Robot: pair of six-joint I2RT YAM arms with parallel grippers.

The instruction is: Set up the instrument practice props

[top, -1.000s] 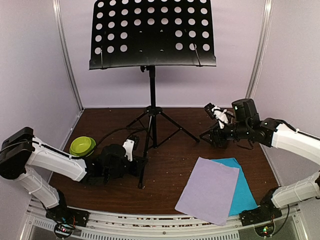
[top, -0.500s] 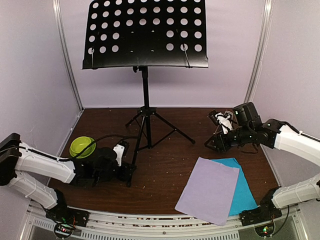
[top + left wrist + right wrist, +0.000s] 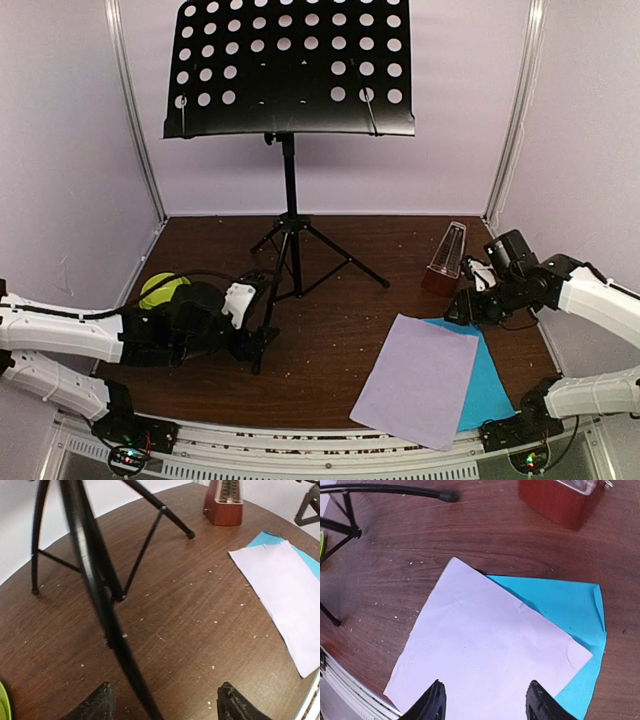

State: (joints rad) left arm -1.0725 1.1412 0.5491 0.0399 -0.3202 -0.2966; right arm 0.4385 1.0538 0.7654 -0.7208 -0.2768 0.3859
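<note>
The black music stand point(image 3: 290, 65) stands upright at the middle back on its tripod point(image 3: 291, 250). My left gripper point(image 3: 262, 345) is low at the tripod's near leg point(image 3: 100, 595). It is open, and the leg passes between its fingers without being pinched point(image 3: 165, 700). The reddish-brown metronome point(image 3: 447, 260) stands free at the right point(image 3: 560, 500). My right gripper point(image 3: 470, 305) is open just in front of it, hovering over the lilac sheet point(image 3: 485, 650) with nothing held point(image 3: 486, 695). The lilac sheet point(image 3: 417, 380) lies flat over the cyan sheet point(image 3: 490, 385).
A lime-green bowl point(image 3: 160, 290) sits at the left, half hidden behind my left arm. White walls with metal corner posts enclose the table on three sides. The sheets reach close to the table's front rail point(image 3: 330, 440).
The left jaws have opened off the tripod leg after the stand shifted a little left. The metronome now stands apart from the right gripper, which has drawn back toward the sheets.
</note>
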